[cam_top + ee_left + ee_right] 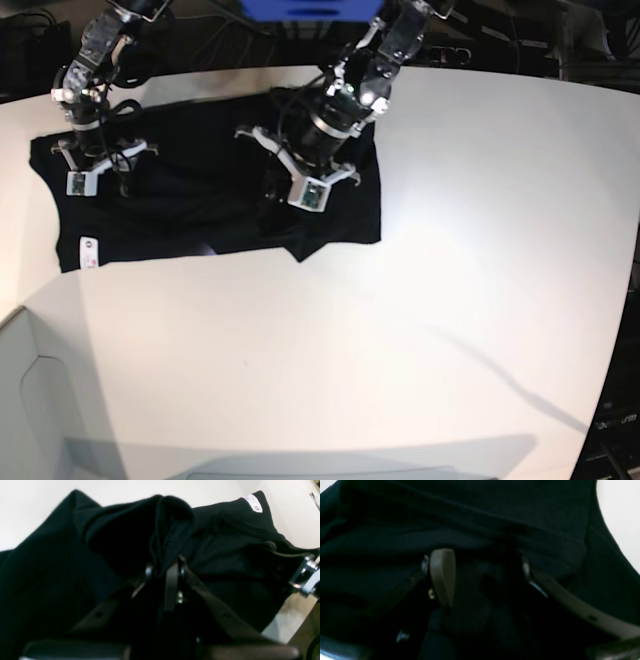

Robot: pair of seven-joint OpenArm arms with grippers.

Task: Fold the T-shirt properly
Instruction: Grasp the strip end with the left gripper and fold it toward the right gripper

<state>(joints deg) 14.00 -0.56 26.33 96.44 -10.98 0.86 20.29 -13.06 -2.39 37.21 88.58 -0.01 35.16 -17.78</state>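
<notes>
The black T-shirt [200,220] lies spread on the white table [420,330] at the far left, its right part bunched and folded over. My left gripper [165,565] is shut on a raised fold of the T-shirt [50,567], which hangs over the fingertips. In the base view that arm [315,135] stands over the shirt's right half. Over the T-shirt [495,517] near its left end, my right gripper [485,567] stands open, its fingers [442,575] wide apart with cloth beneath them. A small white label [88,250] shows at the shirt's near left corner.
The same white label [253,503] sits on a far corner of cloth in the left wrist view. A blue object [310,8] and dark clutter lie beyond the table's far edge. The table's left edge drops off near the front left [20,320].
</notes>
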